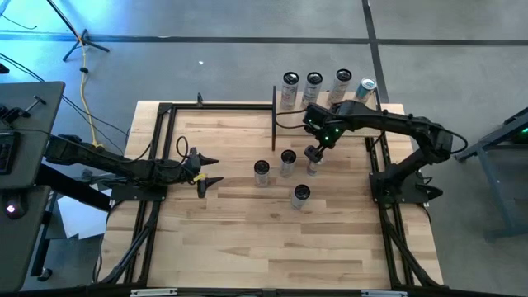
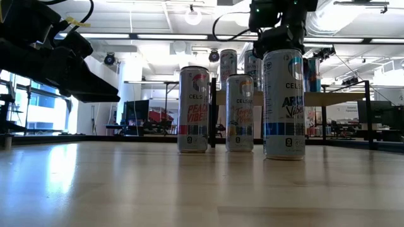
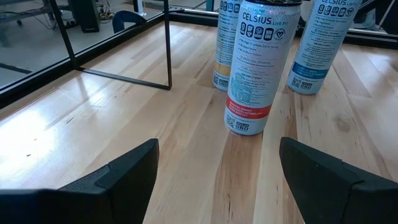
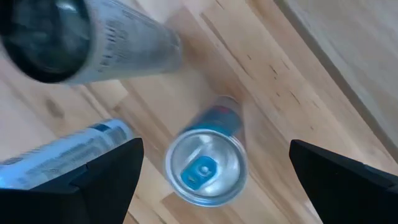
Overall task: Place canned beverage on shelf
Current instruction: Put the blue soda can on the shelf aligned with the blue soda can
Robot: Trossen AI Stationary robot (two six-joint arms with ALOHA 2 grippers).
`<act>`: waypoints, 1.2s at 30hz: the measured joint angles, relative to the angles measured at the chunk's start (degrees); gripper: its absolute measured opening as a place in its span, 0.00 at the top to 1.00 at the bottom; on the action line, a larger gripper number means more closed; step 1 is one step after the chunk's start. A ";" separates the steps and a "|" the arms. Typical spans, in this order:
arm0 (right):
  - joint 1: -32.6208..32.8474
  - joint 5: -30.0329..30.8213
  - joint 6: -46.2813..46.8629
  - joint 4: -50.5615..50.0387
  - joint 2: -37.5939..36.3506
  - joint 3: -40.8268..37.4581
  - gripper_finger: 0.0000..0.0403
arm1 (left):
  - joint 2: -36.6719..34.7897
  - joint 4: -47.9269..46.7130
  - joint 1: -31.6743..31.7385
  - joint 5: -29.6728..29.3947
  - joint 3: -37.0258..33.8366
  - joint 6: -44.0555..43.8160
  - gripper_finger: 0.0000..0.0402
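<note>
Right gripper poised over a can beside the shelf

A slim silver can (image 4: 205, 167) with a blue tab stands upright on the table (image 1: 247, 247), among other cans just in front of the shelf (image 1: 330, 115). The right gripper (image 1: 313, 153) hangs directly above it, jaws spread, holding nothing. The left gripper (image 1: 208, 169) waits well apart, jaws also released.

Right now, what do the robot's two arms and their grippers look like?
Both arms are dark, jointed and slim, with black cables looped along them. The right gripper sits below a wrist showing small green lights. The left gripper ends in two pointed black fingers, wedge-shaped and matte.
</note>
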 joint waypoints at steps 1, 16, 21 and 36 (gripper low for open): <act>-0.05 0.44 0.14 -0.87 0.10 0.00 0.03 | 0.00 0.01 -0.01 0.00 0.00 -0.01 0.24; 1.61 0.22 2.71 -3.05 0.45 0.00 0.03 | 0.00 -0.01 0.00 -0.01 0.00 -0.01 0.24; 2.00 0.16 2.66 -3.08 0.45 0.00 0.03 | 0.00 0.01 -0.01 0.01 0.00 -0.01 0.24; 2.55 3.27 0.74 -4.75 0.45 -0.09 0.03 | 0.00 -0.01 -0.01 0.00 0.00 -0.01 0.24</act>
